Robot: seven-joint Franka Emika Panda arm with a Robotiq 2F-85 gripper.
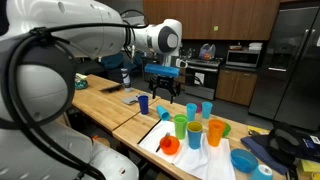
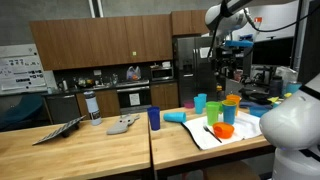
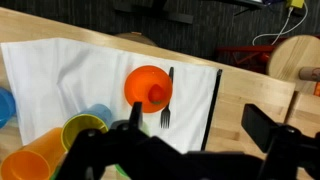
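Wooden butcher-block table point(image 2: 100, 150), slabs butted together. White cloth point(image 3: 70, 70) spread flat near its edge. Blue bowl point(image 1: 243, 160) on bare wood just beside cloth. Dark blue cup point(image 1: 143, 103) upright, apart from cloth. Grey flat object point(image 2: 122, 125) farther from cloth, past that cup.

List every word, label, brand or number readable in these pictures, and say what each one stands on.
No text is legible in any view.
Wall poster: it carries print, but too small and blurred to read.
Orange cup and white cloth: no lettering visible.
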